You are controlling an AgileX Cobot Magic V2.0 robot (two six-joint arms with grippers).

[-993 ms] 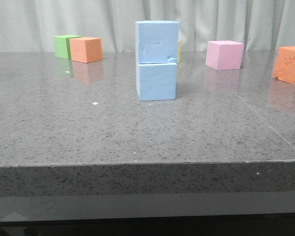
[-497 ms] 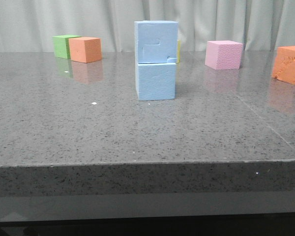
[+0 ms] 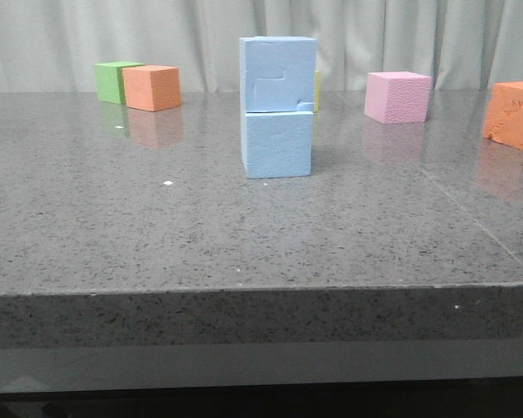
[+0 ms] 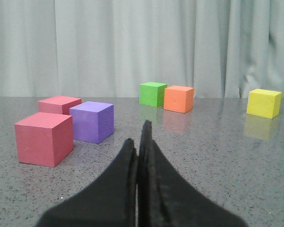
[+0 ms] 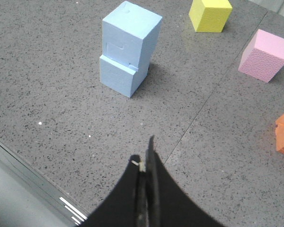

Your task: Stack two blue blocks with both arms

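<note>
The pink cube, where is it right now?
In the front view the pink cube sits far right on the table, between the blue stack and an orange block.

— What carries it all?
— A grey speckled stone surface (image 3: 200, 226), glossy.
— What rests on it?
— The lower blue block (image 3: 277, 144), a green cube (image 3: 112, 81) touching an orange cube (image 3: 152, 87), a pink cube (image 3: 397, 97), a chipped orange cube (image 3: 514, 114).
</note>
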